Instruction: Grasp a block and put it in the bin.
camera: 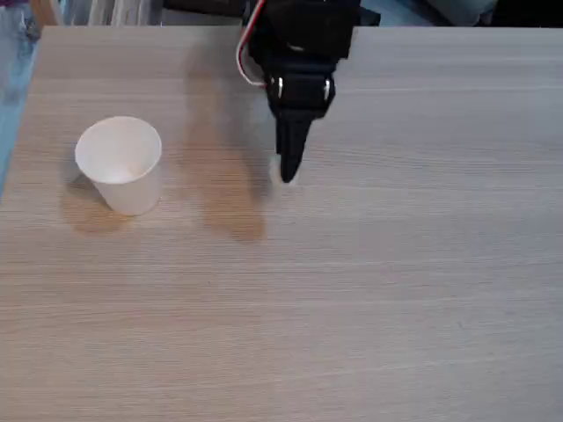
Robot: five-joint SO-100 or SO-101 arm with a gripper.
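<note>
From my fixed view I'm looking down on a pale wood-grain worktop [396, 290] with the arm [303, 44] reaching in from the top edge, near the middle. Its black body carries a red and white cable [242, 54] looping down the left side in my view. The jaws [288, 171] point down toward me and taper to a narrow tip that sits above the worktop surface. Right at that tip I can make out a small white patch, which I take to be the block [283, 169]; it lies against the black fingertips, mostly covered by them. The jaws look drawn together around it, but from this angle I cannot tell whether they truly grip it or merely rest beside it.

The bin [120, 163], a white paper cup, stands upright on the left part of the worktop, well apart from the jaws and the block. Its round rim faces me and the inside looks empty as far as I can see. A soft shadow falls on the wood to the left of the arm, between the cup and the jaws
</note>
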